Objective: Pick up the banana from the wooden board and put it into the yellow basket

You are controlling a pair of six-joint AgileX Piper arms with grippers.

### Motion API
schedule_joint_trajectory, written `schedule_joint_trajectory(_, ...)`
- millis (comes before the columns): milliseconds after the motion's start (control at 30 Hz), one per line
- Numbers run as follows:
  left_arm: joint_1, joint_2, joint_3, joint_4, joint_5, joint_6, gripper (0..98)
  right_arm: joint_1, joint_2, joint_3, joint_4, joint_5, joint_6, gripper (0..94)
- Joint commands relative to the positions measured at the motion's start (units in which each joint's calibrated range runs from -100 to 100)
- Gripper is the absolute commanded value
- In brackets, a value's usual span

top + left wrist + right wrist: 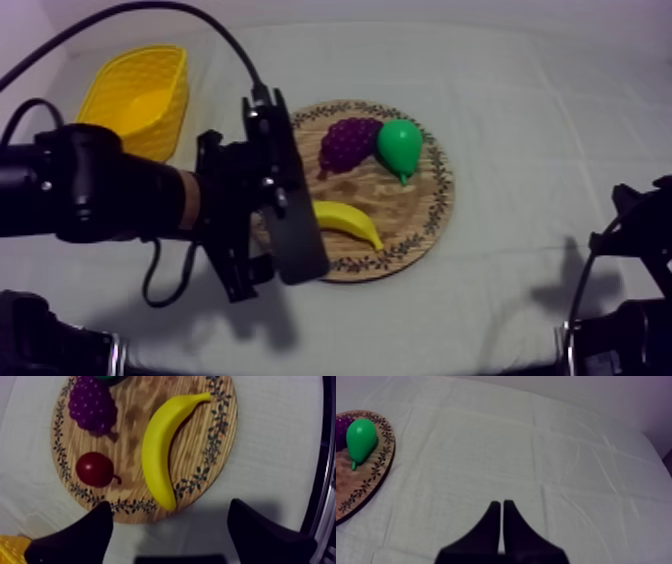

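Looking down from the left wrist, I see the left gripper [170, 537] with its two black fingers [75, 538] spread wide and nothing between them. Just ahead of that gap lies the curved yellow toy banana [159, 456], flat on the round wooden board with the patterned rim [205, 436], one end pointing back toward the fingers. Farther ahead and off to one side sit a small red fruit [95, 469] and a purple bunch of grapes [91, 403].

From above, the left arm [100, 185] reaches in so that the gripper hangs over the board's edge by the banana's end, not around it. The yellow lattice basket [140, 95] stands behind the arm, well apart from the gripper, with no fruit in it that I can see. A green pear [400, 148] lies beyond the banana.

At the right wrist, the right gripper [502, 521] has its fingers pressed together on nothing, over bare grey-white cloth [561, 451], well apart from the board.

To my eye nothing is done yet: the grasp, lift, carry and drop all remain.
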Motion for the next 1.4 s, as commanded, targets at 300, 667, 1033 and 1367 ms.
schedule_joint_trajectory(300, -0.38, 16.93, -12.3, -0.3, 4.22, -0.12, 80.3, 0.01, -0.02, 0.02, 0.01, -0.03, 0.02, 0.3)
schedule_joint_trajectory(667, -1.02, 28.82, -24.1, -0.4, 10.55, -0.85, 75.4, 0.01, -0.02, 0.02, 0.01, -0.03, 0.02, 0.3)
schedule_joint_trajectory(1033, -1.96, 36.0, -30.1, -1.74, 15.14, 0.51, 59.5, 0.01, -0.02, 0.02, 0.01, -0.03, 0.02, 0.3)
schedule_joint_trajectory(1367, -0.7, 38.49, -30.39, -4.85, 15.77, 5.03, 40.2, 0.01, -0.02, 0.02, 0.01, -0.03, 0.02, 0.3)
